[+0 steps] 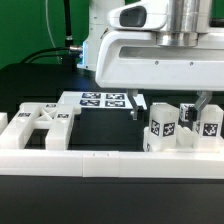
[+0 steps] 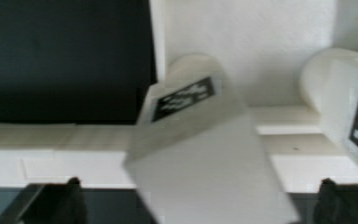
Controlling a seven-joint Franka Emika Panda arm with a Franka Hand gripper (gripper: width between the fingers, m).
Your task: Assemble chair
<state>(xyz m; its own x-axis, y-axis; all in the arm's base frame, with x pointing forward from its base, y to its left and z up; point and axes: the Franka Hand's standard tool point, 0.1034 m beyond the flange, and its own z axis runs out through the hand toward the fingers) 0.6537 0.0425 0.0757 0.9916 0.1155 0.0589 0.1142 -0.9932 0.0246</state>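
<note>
Closest to our wrist camera sit the dark fingertips (image 2: 51,200) of the gripper (image 2: 197,200). They are spread wide, though not fully, and have hold of nothing. Between them, with a gap on either side, stands a tagged bar (image 2: 190,150) of the chair. Its marker face points away from the fingers and its pale body runs back toward us. We judge it to be the piece about to be grasped.

Just outside one finger stands a second tagged piece (image 2: 357,110), rounded at the top and very near the bar. Behind both, farther from the fingers, runs the low border wall (image 2: 51,140), with the black table (image 2: 60,50) past it.

In the exterior view the gripper (image 1: 172,103) hangs over this cluster of upright tagged pieces (image 1: 163,128). Well away from the fingers lie the cut-out panel (image 1: 40,125) and the marker board (image 1: 100,100).

The risks we see:
- **The neighbour:** the finger beside it could clip it on the way down and topple it or wedge it against the bar.
- **The bar:** if the fingers close off-centre, one pad would touch first and could shove or twist the bar before it is clamped.
</note>
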